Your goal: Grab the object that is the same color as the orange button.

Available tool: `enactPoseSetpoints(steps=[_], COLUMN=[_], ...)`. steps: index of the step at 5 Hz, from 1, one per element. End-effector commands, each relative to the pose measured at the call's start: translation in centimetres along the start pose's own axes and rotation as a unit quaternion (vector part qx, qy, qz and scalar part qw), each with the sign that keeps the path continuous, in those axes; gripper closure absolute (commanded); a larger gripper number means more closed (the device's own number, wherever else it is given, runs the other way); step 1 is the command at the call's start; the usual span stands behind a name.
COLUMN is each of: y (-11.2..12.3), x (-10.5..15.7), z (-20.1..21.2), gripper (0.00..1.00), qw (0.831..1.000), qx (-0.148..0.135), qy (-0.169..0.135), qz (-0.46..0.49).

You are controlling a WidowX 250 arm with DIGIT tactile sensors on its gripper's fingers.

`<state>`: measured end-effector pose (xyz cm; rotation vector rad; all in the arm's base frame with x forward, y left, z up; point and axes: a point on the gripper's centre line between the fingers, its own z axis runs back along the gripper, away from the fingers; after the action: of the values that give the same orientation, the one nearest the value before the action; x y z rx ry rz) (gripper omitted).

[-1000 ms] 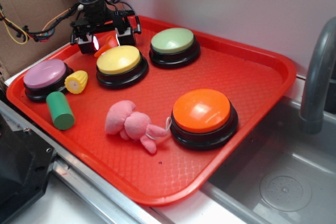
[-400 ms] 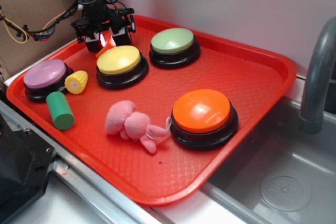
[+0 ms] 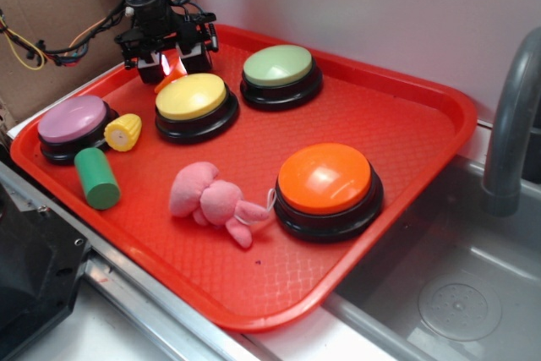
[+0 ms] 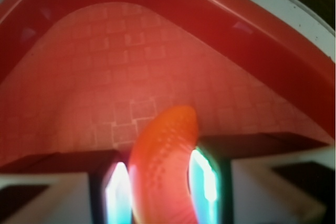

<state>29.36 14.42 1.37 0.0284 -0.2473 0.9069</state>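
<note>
object: orange cone point(image 4: 165, 169) is sitting between the hand's pads at the far-left corner of the red tray point(image 3: 406, 116), just behind the yellow button point(image 3: 194, 101).
hand: hand point(image 3: 172, 62) is clamping on the cone; wrist view is showing both pads pressing its sides.
match: orange button point(image 3: 328, 183) is sitting near-right, well apart.
step: grasp is looking made; lift is looking like the part pending.
next: I'd judge a straight vertical raise is what's needed, keeping the pinch on a tapered, slippery shape.
edges: tray rim is running close behind and left of the hand; wall and cables are crowding the far side.
room: open tray floor is lying to the right, past the green button point(image 3: 280, 71).
</note>
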Motion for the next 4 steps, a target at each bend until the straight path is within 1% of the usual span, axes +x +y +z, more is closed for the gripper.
enactPoseSetpoints(steps=[1, 2, 3, 4], y=[0.1, -1.1, -2.8, -4.1], x=[1.1, 1.7, 0.9, -1.1], z=[3.8, 7.1, 9.9, 13.3], gripper=[1.0, 1.0, 1.0, 1.0], qw=[1.0, 1.0, 0.998, 0.993], qx=[0.012, -0.002, 0.002, -0.012], qy=[-0.003, -0.005, 0.004, 0.023], qz=[-0.004, -0.017, -0.058, -0.118])
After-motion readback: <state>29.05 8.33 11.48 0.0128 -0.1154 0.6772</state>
